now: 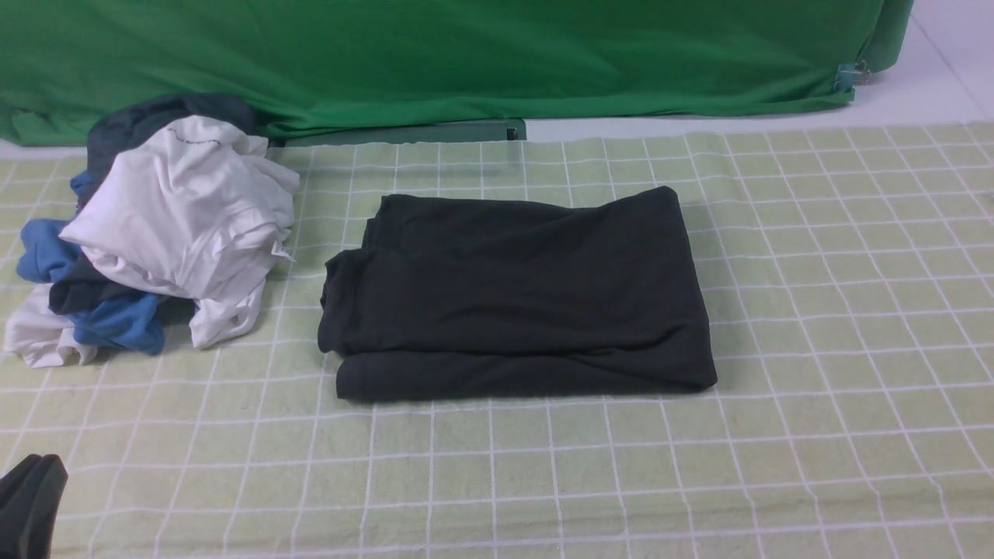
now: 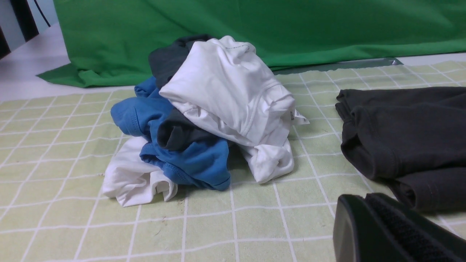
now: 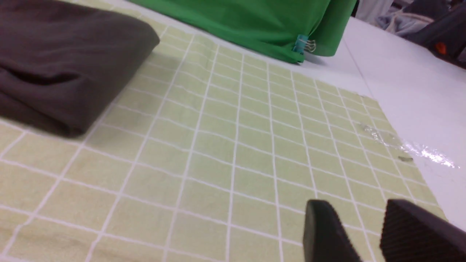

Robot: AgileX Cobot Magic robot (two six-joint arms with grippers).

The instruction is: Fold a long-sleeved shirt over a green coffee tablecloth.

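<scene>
The long-sleeved shirt [image 1: 516, 295] lies folded into a black-charcoal rectangle in the middle of the green coffee tablecloth [image 1: 815, 310]. No print shows on it. My left gripper [image 1: 35, 473] pokes in at the front view's lower left corner, well short of the shirt. In the left wrist view the left gripper [image 2: 366, 200] has its fingers pressed together, empty, with the shirt [image 2: 404, 138] just beyond. My right gripper [image 3: 355, 211] hovers over bare tablecloth [image 3: 225, 145], fingers apart with nothing between them, far from the shirt [image 3: 62, 65]. It is out of the front view.
A heap of white, blue and dark grey garments [image 1: 163, 233] sits left of the shirt. A plain vivid green fabric [image 1: 466, 54] hangs along the back, held by a clip [image 3: 304, 45]. The white table [image 3: 418, 98] shows past the cloth's right edge.
</scene>
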